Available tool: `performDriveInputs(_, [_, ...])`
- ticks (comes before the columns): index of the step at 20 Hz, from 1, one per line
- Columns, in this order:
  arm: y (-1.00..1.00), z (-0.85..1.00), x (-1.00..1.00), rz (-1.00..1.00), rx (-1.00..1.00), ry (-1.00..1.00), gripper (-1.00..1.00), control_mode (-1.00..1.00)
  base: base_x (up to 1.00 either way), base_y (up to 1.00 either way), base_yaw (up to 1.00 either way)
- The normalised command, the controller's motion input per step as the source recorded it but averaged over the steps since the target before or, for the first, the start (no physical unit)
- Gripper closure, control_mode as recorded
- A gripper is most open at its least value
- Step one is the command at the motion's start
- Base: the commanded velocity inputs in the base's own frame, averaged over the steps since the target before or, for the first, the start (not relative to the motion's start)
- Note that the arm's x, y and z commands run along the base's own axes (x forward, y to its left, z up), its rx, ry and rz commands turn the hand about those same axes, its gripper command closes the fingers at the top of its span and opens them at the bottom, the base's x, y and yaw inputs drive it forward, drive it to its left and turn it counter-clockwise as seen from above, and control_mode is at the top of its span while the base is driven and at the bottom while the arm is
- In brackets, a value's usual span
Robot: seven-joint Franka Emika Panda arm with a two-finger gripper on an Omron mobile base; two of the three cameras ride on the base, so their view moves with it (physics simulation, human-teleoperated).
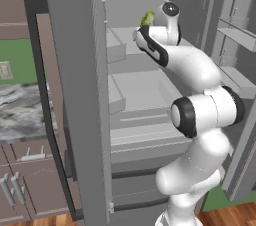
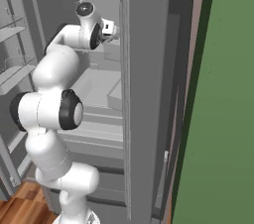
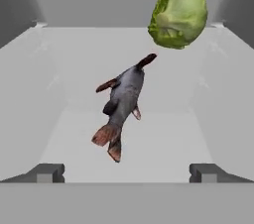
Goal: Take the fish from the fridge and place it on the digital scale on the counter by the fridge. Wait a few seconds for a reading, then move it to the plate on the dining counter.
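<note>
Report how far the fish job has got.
Done: the fridge doors stand open and the arm has reached in to an upper shelf. In hand: the open gripper faces the fish, which lies ungrasped beside a cabbage. Left: grasp, scale, wait, plate.

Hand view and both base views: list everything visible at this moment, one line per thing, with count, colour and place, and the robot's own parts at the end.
fish: one, grey body with reddish-brown fins and tail, lying on the pale fridge shelf, centre of the hand view.
cabbage: one, light green, on the same shelf behind the fish and to its upper right.
fridge: one, grey, doors open, pale shelves inside.
counter: one, grey-white marble top, left of the fridge in the left base view.
cabinets: brownish fronts with silver handles, under the counter.
wall: green, right of the fridge.
floor: wooden, bottom edge.
arm: one, white with dark joints, reaching into the fridge.
gripper: one, dark fingertips apart, short of the fish.
</note>
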Motion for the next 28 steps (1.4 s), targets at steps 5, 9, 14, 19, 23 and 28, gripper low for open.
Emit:
performDriveInputs(5, [0.02,-0.01,0.4,0.0,0.0,0.06,-1.0,-1.0,0.0,0.0,0.0])
performDriveInputs(9, [0.03,0.0,0.36,0.0,0.0,0.03,-1.0,-1.0,0.0,0.0,0.0])
performDriveInputs(14, [0.02,-0.03,0.39,0.0,0.0,0.05,-1.0,-1.0,0.0,0.0,0.0])
performDriveInputs(19, [0.02,-0.15,0.32,0.0,0.0,0.03,-1.0,-1.0,0.0,0.0,0.0])
performDriveInputs(23, [0.03,-0.16,0.38,0.0,0.0,0.01,-1.0,-1.0,0.0,0.0,0.0])
performDriveInputs(28, [0.02,-0.32,0.26,0.0,0.0,0.04,-1.0,-1.0,0.0,0.0,0.0])
